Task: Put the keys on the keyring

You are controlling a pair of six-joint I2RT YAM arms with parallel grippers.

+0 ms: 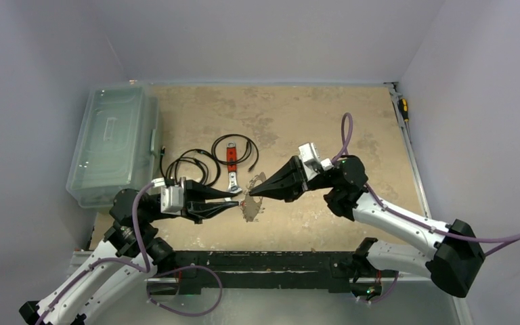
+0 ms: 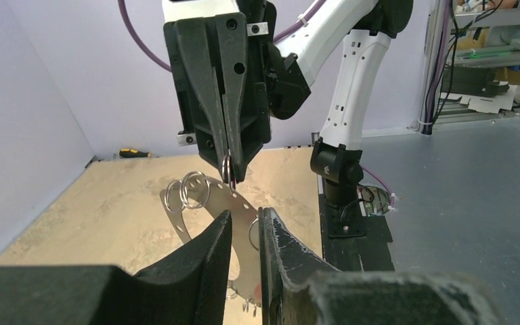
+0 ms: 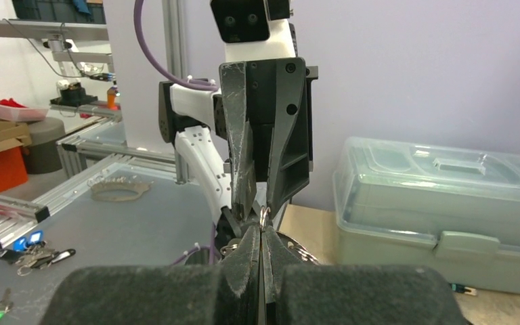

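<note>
The right gripper (image 2: 230,177), pressed together, pinches 1 small ring (image 2: 228,166), likely to steady it for threading. The keyring (image 2: 206,203) hangs between the 2 arms above the table (image 1: 311,115). The left gripper (image 2: 245,220) straddles it; whether it grips, I cannot tell.

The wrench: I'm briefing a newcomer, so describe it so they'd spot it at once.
On the tan table, right of the clear lidded box, lie black coiled cables. The wrench lies among them: the only straight bar, red-orange handle, silvery head.
</note>
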